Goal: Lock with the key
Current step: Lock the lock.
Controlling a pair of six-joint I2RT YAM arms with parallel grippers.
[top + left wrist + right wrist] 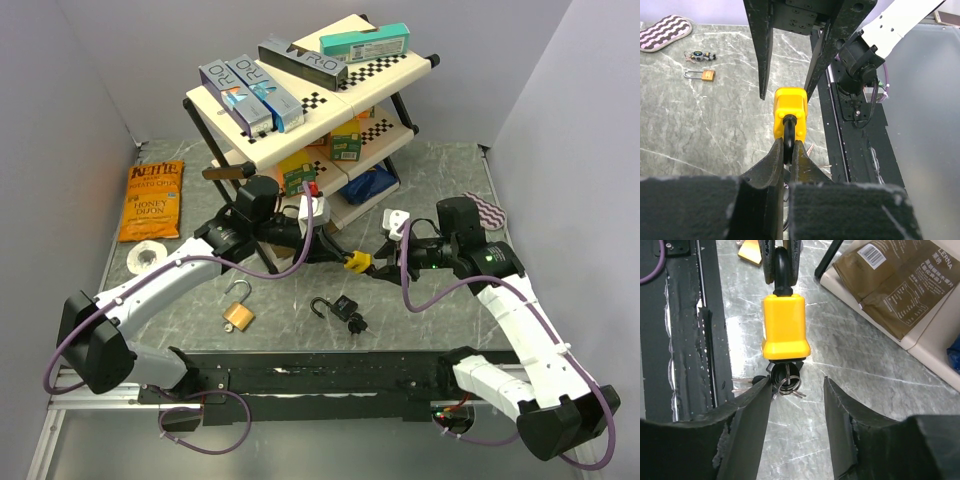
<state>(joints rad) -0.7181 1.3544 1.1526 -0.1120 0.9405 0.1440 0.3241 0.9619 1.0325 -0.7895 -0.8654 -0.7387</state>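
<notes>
1. Overhead view. The left gripper (342, 258) holds a yellow padlock (355, 262) in the air above a grey marble table (450, 180), in front of a shelf rack (400, 75). The right gripper (376, 265) meets it from the opposite side. A brass padlock (238, 315) and a black padlock (340, 308) lie on the table nearer the arm bases. Only this view shows the whole layout. The key and the gaps between the fingers are too small to read here.

2. Left wrist view. The left fingers (772, 165) are clamped on the black shackle (789, 132), and the yellow body points away from them. The right gripper's two fingers stand spread either side of the body's far end. The key is hidden behind the body. Risk: the grip is on a thin round shackle alone, so the body could swivel once the key is twisted.

3. Right wrist view. This is the only view that shows the key (786, 379). It sits on a ring in the padlock's base, between the spread right fingers and closer to one of them. Nothing grips it yet. Risks: closing off-centre could pinch the loose ring instead of the key head, or it could shove the padlock sideways in the left grip. I cannot tell whether the shackle is fully seated. If it is not, turning the key will lock nothing.
</notes>
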